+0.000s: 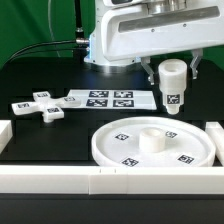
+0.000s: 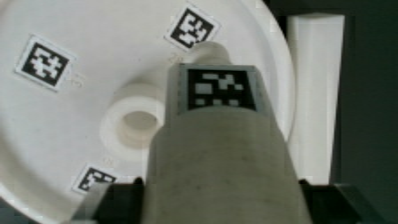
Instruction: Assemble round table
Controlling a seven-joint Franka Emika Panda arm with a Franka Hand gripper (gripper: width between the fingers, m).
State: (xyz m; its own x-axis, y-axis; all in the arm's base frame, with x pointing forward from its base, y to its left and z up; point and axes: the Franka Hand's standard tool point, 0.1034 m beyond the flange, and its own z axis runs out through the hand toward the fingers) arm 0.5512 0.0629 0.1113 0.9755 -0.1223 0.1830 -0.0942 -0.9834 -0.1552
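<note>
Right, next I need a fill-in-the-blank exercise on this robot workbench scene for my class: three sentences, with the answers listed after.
1. The two-finger gripper is ____ on the short white plastic cylinder leg.
2. The large white rimmed plastic disc has a raised hub at its ____.
3. The white cross-shaped plastic foot lies toward the exterior view's ____ of the disc.
Missing words: shut; centre; left.

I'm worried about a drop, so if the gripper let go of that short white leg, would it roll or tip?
Likely stiff: the leg looks like moulded plastic. Its round side suggests it would roll if it landed sideways. Held upright in the gripper, its narrow lower end might make it tip.
</note>
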